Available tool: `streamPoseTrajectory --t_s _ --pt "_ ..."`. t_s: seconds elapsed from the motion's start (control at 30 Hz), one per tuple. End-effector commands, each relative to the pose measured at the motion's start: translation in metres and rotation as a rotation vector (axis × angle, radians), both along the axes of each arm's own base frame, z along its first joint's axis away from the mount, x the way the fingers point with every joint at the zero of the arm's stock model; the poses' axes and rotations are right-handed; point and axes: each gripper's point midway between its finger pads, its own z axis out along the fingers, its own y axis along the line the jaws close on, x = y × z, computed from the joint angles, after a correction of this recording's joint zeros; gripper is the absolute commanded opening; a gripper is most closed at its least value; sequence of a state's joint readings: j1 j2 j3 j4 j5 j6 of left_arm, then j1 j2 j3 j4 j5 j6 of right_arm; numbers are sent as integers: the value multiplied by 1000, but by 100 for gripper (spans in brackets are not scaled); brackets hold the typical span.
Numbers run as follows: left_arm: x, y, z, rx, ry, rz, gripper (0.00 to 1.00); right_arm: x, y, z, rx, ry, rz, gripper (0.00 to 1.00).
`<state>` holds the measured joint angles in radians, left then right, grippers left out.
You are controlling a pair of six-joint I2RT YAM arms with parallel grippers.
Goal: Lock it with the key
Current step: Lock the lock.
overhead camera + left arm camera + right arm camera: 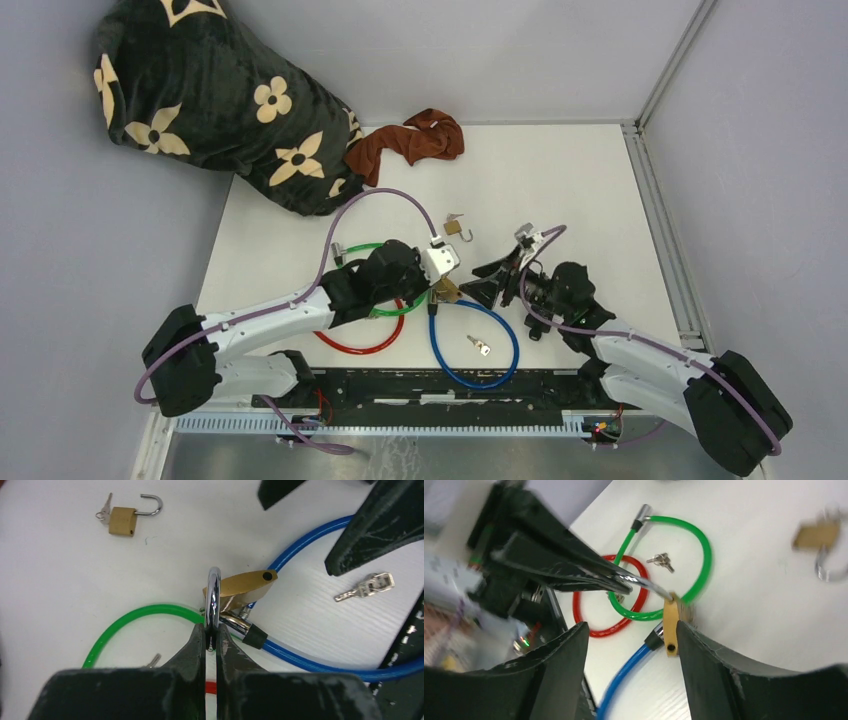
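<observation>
A brass padlock hangs by its silver shackle, and my left gripper is shut on that shackle. The blue cable's metal end sits right at the lock. In the top view the lock lies between both grippers. My right gripper stands open, its right finger beside the lock body, with nothing held. A loose silver key lies on the table by the blue loop, near the front edge.
A second brass padlock, open with keys in it, lies farther back. Green, red and blue cable loops cross under the grippers. Small keys lie inside the green loop. A brown cloth and a flowered blanket sit at the back.
</observation>
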<state>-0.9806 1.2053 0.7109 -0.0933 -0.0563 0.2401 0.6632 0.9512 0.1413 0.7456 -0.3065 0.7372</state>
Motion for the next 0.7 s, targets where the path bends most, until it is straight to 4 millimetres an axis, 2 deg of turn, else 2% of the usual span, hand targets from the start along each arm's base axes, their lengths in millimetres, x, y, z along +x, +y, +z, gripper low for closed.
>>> streamPoseTrajectory --t_s 0.0,0.1,0.17,0.27,0.43,0.53,0.67 --pt "-14 -27 71 -277 72 -82 2 -21 20 34 -273 -703 481 71" --pt "-28 -28 94 -327 68 -174 2 -24 26 32 -330 -787 642 74" --pt "-31 -26 111 -371 50 -195 2 -17 29 39 -348 -792 676 97" --pt "-32 -19 130 -438 67 -179 2 -1 28 42 -418 -794 631 98" --pt "-35 -4 128 -472 52 -136 2 -11 31 45 -362 -834 657 98" --pt "-37 1 141 -545 38 -123 2 -4 28 31 -352 -772 570 98" --pt "-44 3 150 -588 55 -127 2 -7 32 40 -176 -755 449 98"
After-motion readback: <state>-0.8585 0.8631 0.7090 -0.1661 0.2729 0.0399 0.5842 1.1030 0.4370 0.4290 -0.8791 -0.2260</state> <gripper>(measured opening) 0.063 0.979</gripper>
